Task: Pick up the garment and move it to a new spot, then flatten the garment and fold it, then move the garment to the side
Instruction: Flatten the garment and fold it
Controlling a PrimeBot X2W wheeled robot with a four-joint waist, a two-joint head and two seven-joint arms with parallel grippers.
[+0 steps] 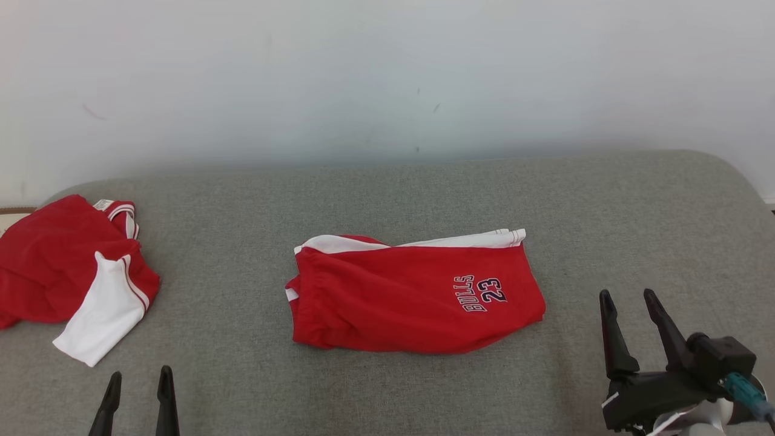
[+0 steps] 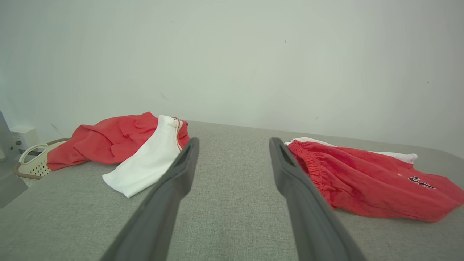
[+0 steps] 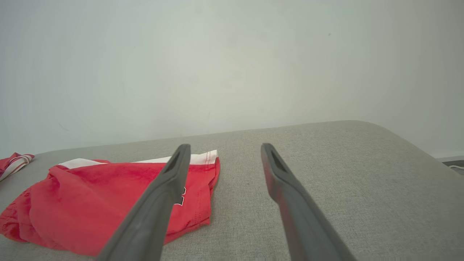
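Left hand (image 1: 140,374) and right hand (image 1: 626,295), lower corners, open, empty; red Bulls shorts (image 1: 412,297) lie folded mid-frame on grey table (image 1: 242,200); sideways move apparently remains.

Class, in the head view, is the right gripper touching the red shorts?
No, the right gripper stands apart from the shorts, fingers open.

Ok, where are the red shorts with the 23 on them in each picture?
Head view: red shorts in the middle.
Left wrist view: shorts at the right, low.
Right wrist view: shorts at lower left.
Shared landmark: the crumpled red-and-white garment, always left of the shorts.
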